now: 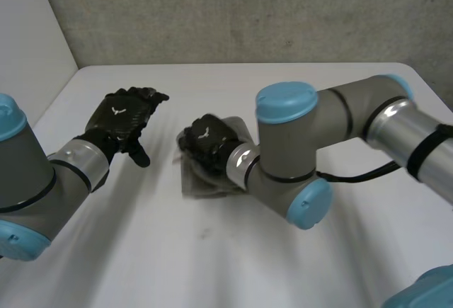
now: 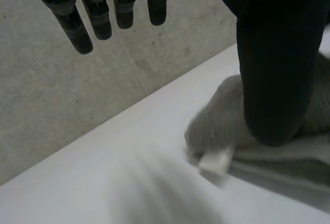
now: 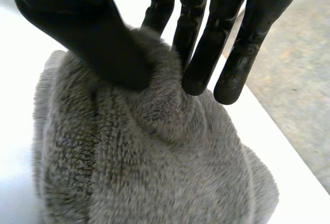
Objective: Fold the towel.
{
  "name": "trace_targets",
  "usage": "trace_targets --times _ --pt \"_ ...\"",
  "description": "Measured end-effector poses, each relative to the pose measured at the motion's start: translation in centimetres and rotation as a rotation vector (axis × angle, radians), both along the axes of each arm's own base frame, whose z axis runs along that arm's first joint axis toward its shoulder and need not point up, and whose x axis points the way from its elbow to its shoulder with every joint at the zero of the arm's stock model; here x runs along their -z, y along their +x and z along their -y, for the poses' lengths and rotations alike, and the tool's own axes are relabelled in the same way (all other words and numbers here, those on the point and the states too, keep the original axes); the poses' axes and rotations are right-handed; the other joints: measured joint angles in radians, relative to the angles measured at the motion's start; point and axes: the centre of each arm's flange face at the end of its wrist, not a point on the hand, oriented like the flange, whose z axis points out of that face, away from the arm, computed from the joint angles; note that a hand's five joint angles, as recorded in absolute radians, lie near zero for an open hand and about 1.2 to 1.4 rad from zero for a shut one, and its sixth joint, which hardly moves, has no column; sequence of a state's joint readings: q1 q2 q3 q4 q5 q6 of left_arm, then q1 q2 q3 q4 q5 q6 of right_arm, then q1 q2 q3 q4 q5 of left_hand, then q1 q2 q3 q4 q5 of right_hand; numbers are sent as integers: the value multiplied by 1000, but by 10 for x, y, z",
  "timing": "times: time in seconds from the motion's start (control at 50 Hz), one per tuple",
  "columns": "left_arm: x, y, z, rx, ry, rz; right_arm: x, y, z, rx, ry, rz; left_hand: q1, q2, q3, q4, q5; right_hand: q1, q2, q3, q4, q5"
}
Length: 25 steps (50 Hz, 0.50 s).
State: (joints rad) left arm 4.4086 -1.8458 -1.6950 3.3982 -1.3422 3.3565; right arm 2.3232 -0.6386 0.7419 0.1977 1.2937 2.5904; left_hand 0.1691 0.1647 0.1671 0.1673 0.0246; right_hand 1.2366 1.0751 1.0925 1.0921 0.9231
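Pinching a ridge of the grey towel (image 3: pixel 154 172) at the middle of the surface (image 1: pixel 212 265), the right robot hand (image 1: pixel 205 141) is gripping shallowly — the left robot hand (image 1: pixel 124 118) is hovering open left of it. Lifting on so little cloth would probably be risking a slip, letting the fold collapse

A white table (image 1: pixel 212 272) is seen spread across the head view, with its far corners rounded. Its far edge is set against a grey concrete wall (image 1: pixel 233 10), on which faint blotches and a small dark spot (image 1: pixel 288 42) are marked. A plain white panel (image 1: pixel 28 32) is seen to the left of that wall, along the table's left side. A small dark speck (image 1: pixel 205 234) is found on the tabletop. In the left wrist view the concrete wall is shown behind the table's edge. In the right wrist view a grey mottled surface (image 3: pixel 304 90) is seen beyond that edge.
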Motion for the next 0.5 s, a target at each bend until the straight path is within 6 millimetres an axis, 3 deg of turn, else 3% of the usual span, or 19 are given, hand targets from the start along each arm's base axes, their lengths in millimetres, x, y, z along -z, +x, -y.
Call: trace_targets --times 0.02,0.1,0.12,0.22,0.32,0.4,0.5 --pt "-2 0 2 -7 -4 -6 1 2 -3 -6 -4 -9 0 0 0 0 0 -266 -227 -241 -240 -234" --pt "-8 0 6 -22 -18 -20 -9 0 0 28 8 27 0 0 0 0 0 -658 -570 -587 -566 -566" --pt "-11 -1 8 -27 -27 -27 -17 -5 5 58 23 58 0 0 0 0 0 -873 -753 -771 -760 -753" --pt "-20 -7 14 -33 -46 -49 -40 -29 23 178 103 161 0 0 0 0 0 -997 -859 -874 -870 -856" --pt "-24 -30 19 -2 -16 -96 -55 -71 46 347 231 269 0 0 0 0 0 -1047 -901 -921 -914 -892" --pt "-21 -51 19 28 46 -140 -52 -87 56 417 304 310 3 3 3 2 0 -1052 -907 -925 -919 -893" --pt "-4 -77 16 47 180 -178 -37 -91 66 456 388 326 3 9 3 5 0 -1053 -907 -926 -919 -894"
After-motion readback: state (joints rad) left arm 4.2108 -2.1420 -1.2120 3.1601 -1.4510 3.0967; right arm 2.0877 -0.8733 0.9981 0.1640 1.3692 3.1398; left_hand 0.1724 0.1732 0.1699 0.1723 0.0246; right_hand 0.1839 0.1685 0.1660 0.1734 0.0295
